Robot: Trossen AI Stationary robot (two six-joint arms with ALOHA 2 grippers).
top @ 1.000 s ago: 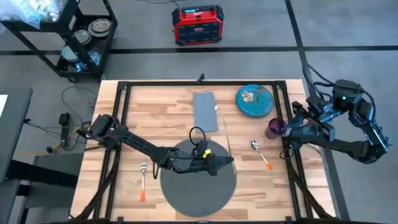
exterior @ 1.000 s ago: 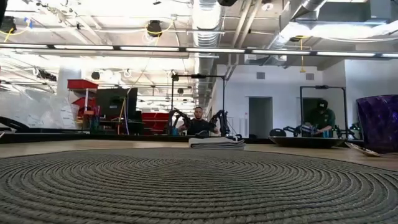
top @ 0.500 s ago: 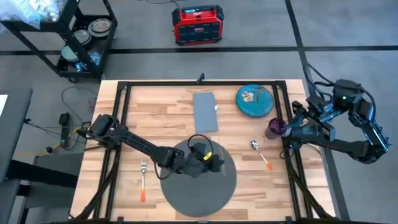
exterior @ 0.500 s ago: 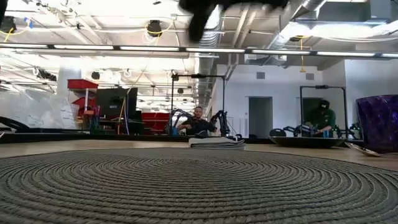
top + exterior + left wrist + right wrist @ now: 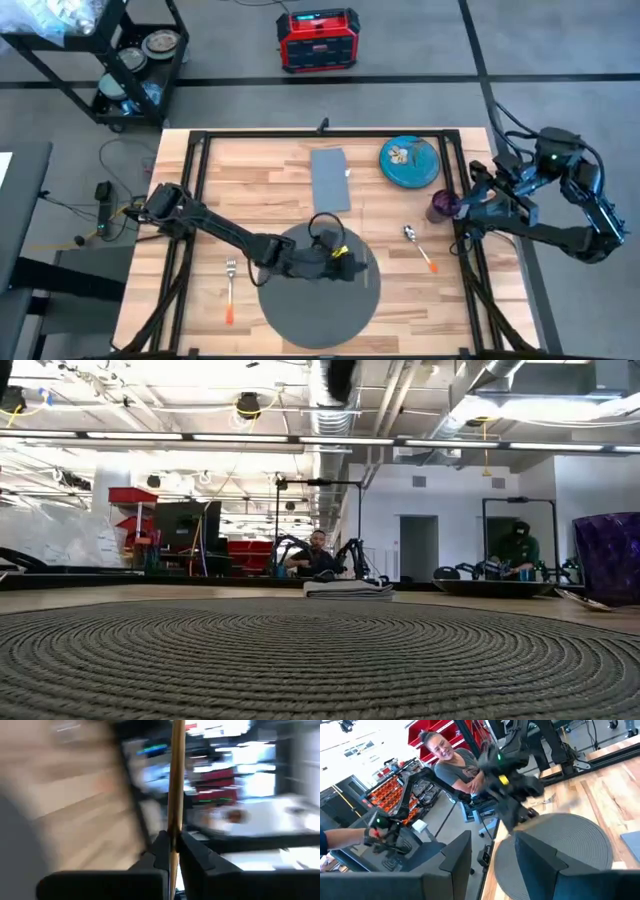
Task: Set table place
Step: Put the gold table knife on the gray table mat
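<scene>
**Two arms at desk, left one gripping a thin gold bar over the placemat**

Left gripper (image 5: 352, 268) is above the round dark grey woven placemat (image 5: 320, 305), over its upper half, with the arm reaching in from the desk's left edge. In the left wrist view the left gripper (image 5: 172, 842) is clamped on a thin gold-coloured bar (image 5: 176, 780), with the bar standing up between the fingers (image 5: 160, 851). Cannot tell what kind of utensil it is.

The placemat lies on the light wood plank desk (image 5: 250, 190), near the front edge and directly under the left gripper. In the low view it fills the foreground (image 5: 320, 660).

A folded rectangular grey cloth napkin (image 5: 331, 180) lies beyond the left gripper, toward the far edge. An orange-handled fork (image 5: 230, 290) lies to the gripper's left, off the mat. An orange-handled spoon (image 5: 420, 246) lies to its right, also off the mat.

Right gripper (image 5: 468, 206) waits at the desk's right edge. Its fingers (image 5: 456, 860) are spread apart with nothing between them. A dark purple cup (image 5: 443, 207) stands just beside it on the placemat side; contact cannot be told. A round teal plate (image 5: 409, 162) lies beyond that gripper, near the far right corner.

A seated person (image 5: 452, 762) shows in the right wrist view, past the desk.
</scene>
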